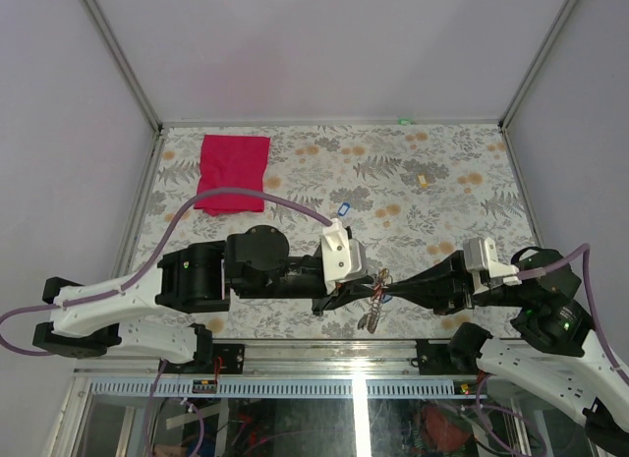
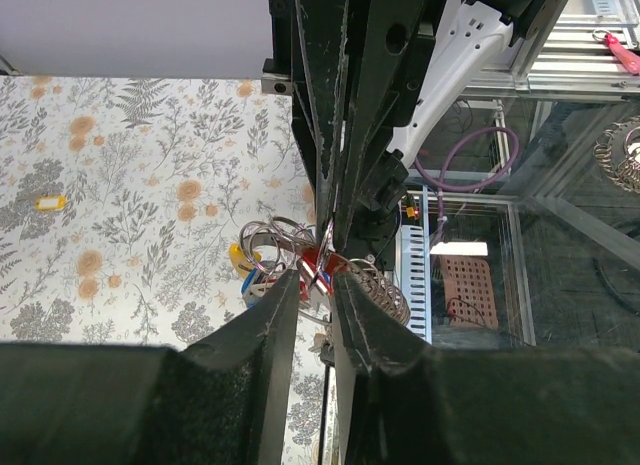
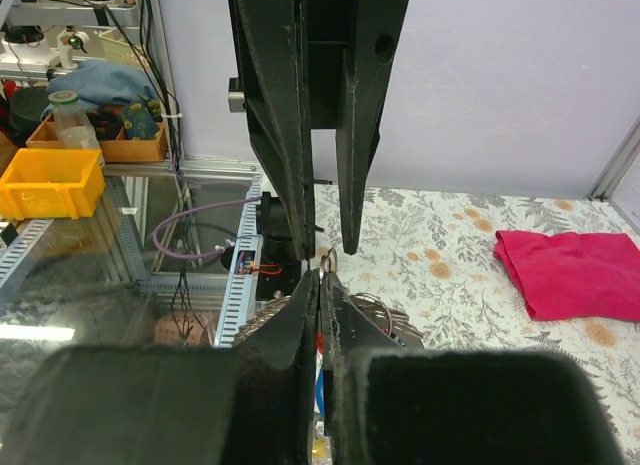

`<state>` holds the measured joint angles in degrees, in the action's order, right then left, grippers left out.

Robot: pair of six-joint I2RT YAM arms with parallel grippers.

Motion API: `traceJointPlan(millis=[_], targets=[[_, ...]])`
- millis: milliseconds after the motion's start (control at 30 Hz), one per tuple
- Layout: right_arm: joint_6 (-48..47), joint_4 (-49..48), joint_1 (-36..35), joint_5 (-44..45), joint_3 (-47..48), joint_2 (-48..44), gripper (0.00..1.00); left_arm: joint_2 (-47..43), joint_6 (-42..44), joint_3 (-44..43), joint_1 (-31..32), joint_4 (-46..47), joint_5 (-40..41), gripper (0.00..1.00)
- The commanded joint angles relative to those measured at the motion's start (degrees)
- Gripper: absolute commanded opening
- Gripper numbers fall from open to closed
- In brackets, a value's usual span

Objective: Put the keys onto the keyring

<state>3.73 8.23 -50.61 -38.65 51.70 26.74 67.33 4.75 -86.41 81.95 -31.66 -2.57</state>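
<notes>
By the counter's (image 1: 442, 182) near edge, the right claw (image 3: 321, 277) pinches the keyring (image 2: 280, 225). The left claw (image 2: 315, 290) is at the keys (image 2: 240, 256); I cannot tell its grip.

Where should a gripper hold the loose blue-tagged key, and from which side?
Likely by its plastic tag, across the narrow width, coming straight down: the blue-tagged key seems to lie flat on the table. Its metal blade is too small to judge.

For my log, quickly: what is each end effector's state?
Left end effector: slightly apart, grip cannot be told.
Right end effector: closed on thin silver-grey metal keyring.
</notes>
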Motion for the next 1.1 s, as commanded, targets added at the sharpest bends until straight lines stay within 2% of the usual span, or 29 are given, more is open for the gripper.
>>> traceJointPlan(millis=[0, 333, 1067], targets=[[0.8, -5.0, 0.1, -0.9, 3.2, 0.4, 0.0, 0.3, 0.3, -0.3, 0.3, 3.9, -0.6, 0.2], [1.1, -5.7, 0.2, -1.1, 3.3, 0.3, 0.0, 0.7, 0.5, -0.6, 0.3, 3.3, -1.3, 0.01], [4.5, -12.0, 0.1, 2.2, 1.8, -3.7, 0.0, -2.4, -2.3, 5.3, 0.3, 11.2, -0.6, 0.0]])
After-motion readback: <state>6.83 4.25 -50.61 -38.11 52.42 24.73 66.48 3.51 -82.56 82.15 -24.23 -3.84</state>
